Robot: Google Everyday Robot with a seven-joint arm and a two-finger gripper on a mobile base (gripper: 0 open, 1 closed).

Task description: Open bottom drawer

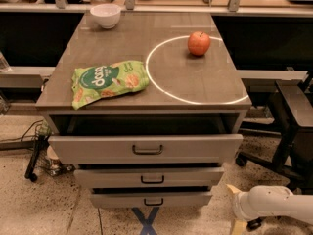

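The grey three-drawer cabinet stands in the middle of the view. The bottom drawer is its lowest and narrowest-looking front, with a small dark handle. A dark gap shows above its front, and its inside is hidden. The top drawer sticks out farthest and the middle drawer less. My gripper is at the lower right, low near the floor, to the right of the bottom drawer and apart from it. Its two pale fingertips stand apart and hold nothing.
On the cabinet top lie a green snack bag, a red apple inside a white circle, and a white bowl at the back left. A dark office chair stands to the right. Cables and a stand lie on the floor at the left.
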